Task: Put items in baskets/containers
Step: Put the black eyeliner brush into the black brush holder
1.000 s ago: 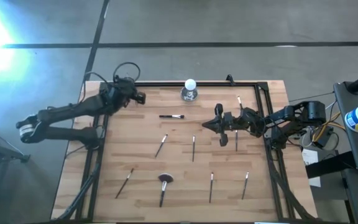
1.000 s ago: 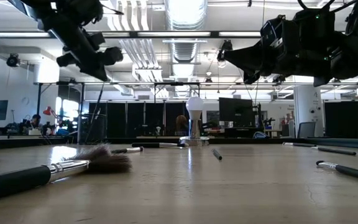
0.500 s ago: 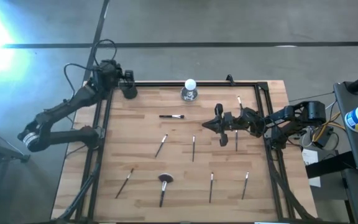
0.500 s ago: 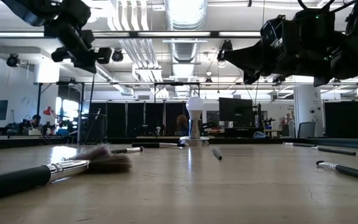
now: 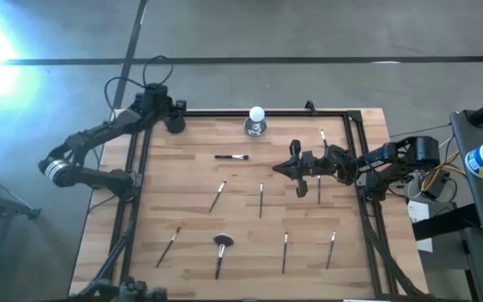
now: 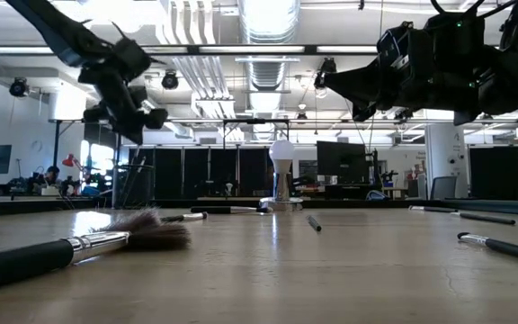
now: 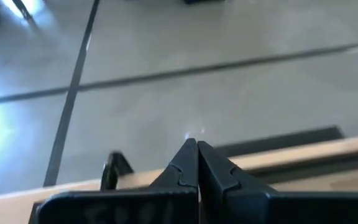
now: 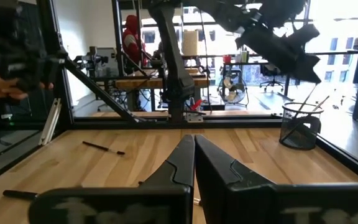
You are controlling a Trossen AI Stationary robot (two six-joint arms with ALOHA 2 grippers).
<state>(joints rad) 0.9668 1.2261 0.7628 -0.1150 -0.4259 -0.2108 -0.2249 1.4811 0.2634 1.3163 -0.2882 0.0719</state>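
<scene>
Above the table's (image 5: 367,168) far-left corner, left tool (image 5: 175,126), shut.

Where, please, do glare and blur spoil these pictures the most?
High view: a white flare washes out the upper left corner of the floor. Low view: bright ceiling lights silhouette both dark arms, and the near fluffy dark-handled brush is soft. Left wrist view: the floor is blurred beyond the shut left hand.
</scene>
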